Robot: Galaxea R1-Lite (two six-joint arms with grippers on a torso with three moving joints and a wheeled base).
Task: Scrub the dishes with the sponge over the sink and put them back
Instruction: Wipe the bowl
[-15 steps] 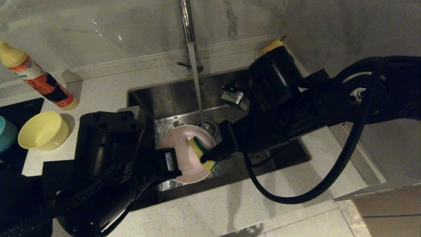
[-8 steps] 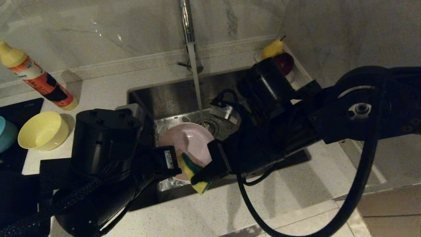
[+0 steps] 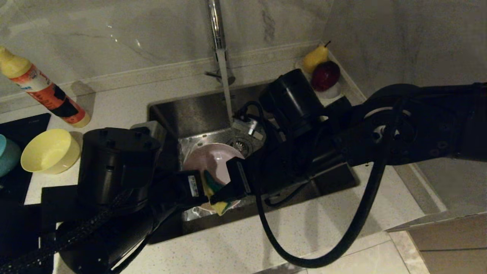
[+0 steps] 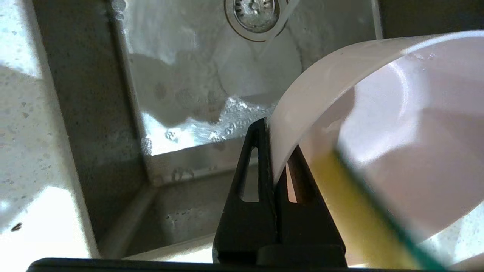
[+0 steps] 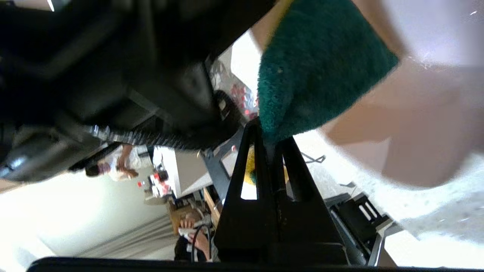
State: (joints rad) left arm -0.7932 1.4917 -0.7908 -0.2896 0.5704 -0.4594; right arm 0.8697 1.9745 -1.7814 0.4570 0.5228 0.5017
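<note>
My left gripper [image 4: 276, 136] is shut on the rim of the pale pink bowl [image 3: 213, 160], holding it tilted over the sink [image 3: 198, 110]. The right gripper [image 5: 269, 132] is shut on the sponge [image 3: 215, 190], dark green face over yellow foam. The sponge presses against the bowl's near rim, close beside the left fingers. In the left wrist view the sponge [image 4: 359, 211] lies against the inside of the pink bowl [image 4: 416, 113]. The pale yellow bowl [image 3: 49, 150] stands on the counter at left, with the light blue bowl [image 3: 5, 154] at the frame's edge.
Water runs from the chrome tap [image 3: 217, 26] onto the drain strainer [image 3: 239, 144]. A yellow-capped detergent bottle [image 3: 42, 89] stands at the back left. A pear [image 3: 315, 57] and a red apple [image 3: 326, 75] sit at the sink's back right corner. A black cooktop [image 3: 23, 125] is at left.
The right gripper has drawn the sponge from the bowl's middle across to its near rim, toward the left gripper. The right arm swung left, uncovering the pear and apple. The left arm held still.
</note>
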